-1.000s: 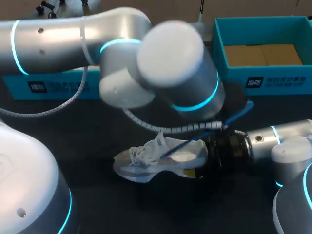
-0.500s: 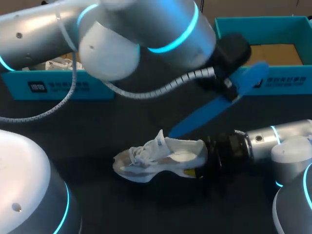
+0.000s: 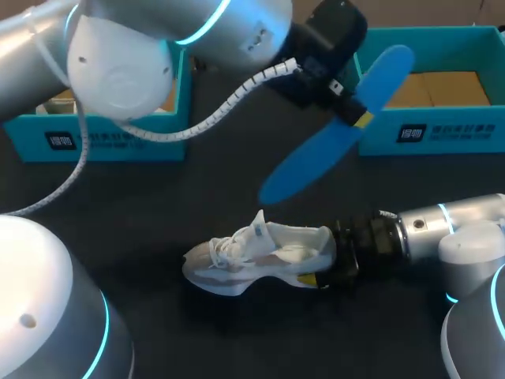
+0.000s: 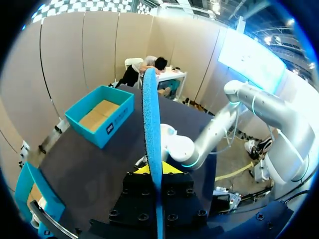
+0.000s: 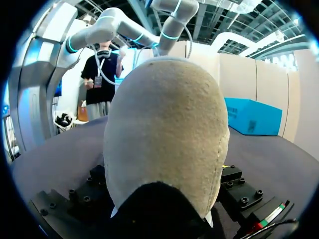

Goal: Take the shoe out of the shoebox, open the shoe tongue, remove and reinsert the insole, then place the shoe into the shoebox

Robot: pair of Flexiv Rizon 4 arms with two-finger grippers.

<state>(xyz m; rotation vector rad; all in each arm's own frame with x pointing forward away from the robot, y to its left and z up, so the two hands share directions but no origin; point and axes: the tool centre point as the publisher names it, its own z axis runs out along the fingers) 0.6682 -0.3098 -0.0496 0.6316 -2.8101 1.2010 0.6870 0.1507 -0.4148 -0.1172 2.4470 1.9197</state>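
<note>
A white sneaker [image 3: 252, 257] stands upright on the dark table, toe to the left. My right gripper [image 3: 323, 264] holds its heel, which fills the right wrist view as a beige padded heel [image 5: 164, 134]. The blue insole [image 3: 331, 146] hangs in the air above and behind the shoe, slanting down to the left, with my left gripper [image 3: 351, 114] shut on its upper part. The left wrist view has the insole [image 4: 151, 129] edge-on, rising from between the left gripper [image 4: 158, 172] fingers.
A teal shoebox [image 3: 426, 130] with a brown cardboard floor stands at the back right, also seen as the teal box [image 4: 102, 119] ahead of the left gripper. A second teal box [image 3: 95, 138] stands at the back left, partly hidden by my left arm.
My left arm has lifted the blue insole up, away from the shoe. The shoe and my right arm have stayed where they were.
</note>
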